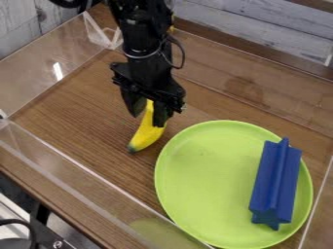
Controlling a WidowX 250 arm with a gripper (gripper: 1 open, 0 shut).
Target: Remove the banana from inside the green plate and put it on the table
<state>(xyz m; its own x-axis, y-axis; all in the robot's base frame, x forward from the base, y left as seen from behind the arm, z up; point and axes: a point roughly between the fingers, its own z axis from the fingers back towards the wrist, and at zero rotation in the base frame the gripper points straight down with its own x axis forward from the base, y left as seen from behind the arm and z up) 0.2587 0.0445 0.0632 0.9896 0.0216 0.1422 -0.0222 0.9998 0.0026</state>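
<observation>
Wood-grain table [78,117], walled in clear acrylic: one small curved yellow banana [146,134], greenish at its lower tip, lies on the boards just left of the lone green plate [215,185]. Directly above it, the black gripper [152,105] points down with jaws spread, straddling the fruit's upper end. One blue ridged block [275,183] rests on the plate.

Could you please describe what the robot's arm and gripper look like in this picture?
The arm is black all over, built of blocky, boxy segments, with thin black cables looping along its side. The gripper is black too, a compact block ending in two short, flat fingers. No markings or labels can be made out at this size.
</observation>
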